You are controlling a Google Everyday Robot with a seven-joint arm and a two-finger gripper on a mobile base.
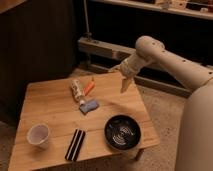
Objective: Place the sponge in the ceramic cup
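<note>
The blue-grey sponge (89,106) lies flat near the middle of the wooden table (50,107), just in front of a white bottle. At the table's front left corner the small white ceramic cup (38,135) stands upright with its pale inside showing. My gripper (123,85) hangs above the far right part of the table, pointing down, to the right of the sponge and well above it. It is open and nothing is between its fingers.
A white tube-like bottle (77,91) and an orange object (89,87) lie behind the sponge. A flat black striped bar (75,144) rests near the front edge, and a wide black bowl (121,132) sits at the front right. Dark shelving stands behind the table.
</note>
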